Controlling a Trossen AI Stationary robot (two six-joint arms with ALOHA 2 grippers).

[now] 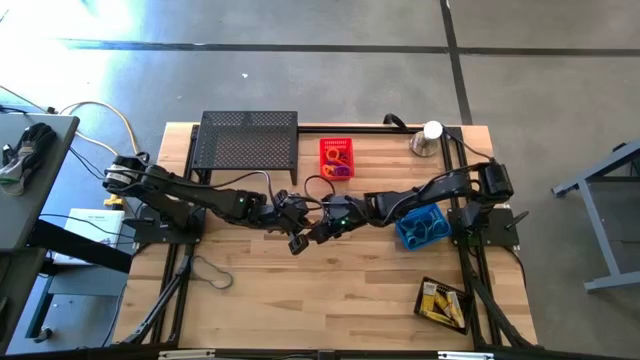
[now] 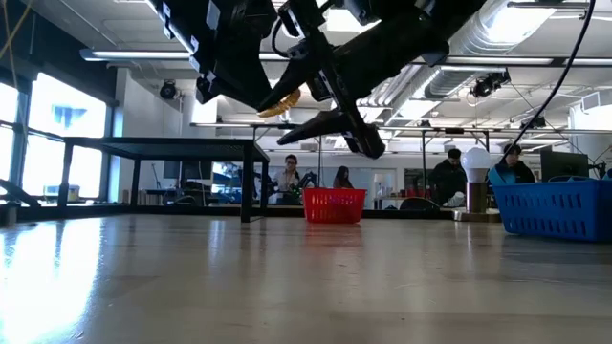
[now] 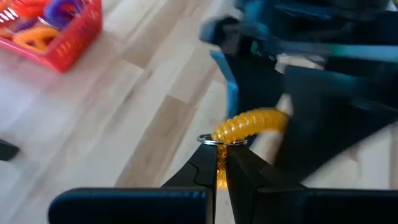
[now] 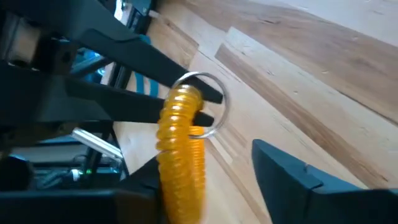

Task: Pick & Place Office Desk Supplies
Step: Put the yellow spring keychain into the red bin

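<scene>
Yellow coiled loop (image 3: 249, 124) with silver ring; left gripper (image 3: 221, 163) fingers clamp it; right gripper (image 4: 205, 186) fingers released.

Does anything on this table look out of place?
Yes: the black tray of yellow-and-white boxes sits askew, front right; a thin dark band loop lies alone, front left. The left pincer and right pincer meet mid-table at a yellow coil.

A light wooden surface (image 1: 330, 290) holds a black mesh shelf (image 1: 248, 140), red basket (image 1: 336, 158), blue basket (image 1: 421, 227), silver dome (image 1: 428, 140) and a dark tray (image 1: 443, 302).
</scene>
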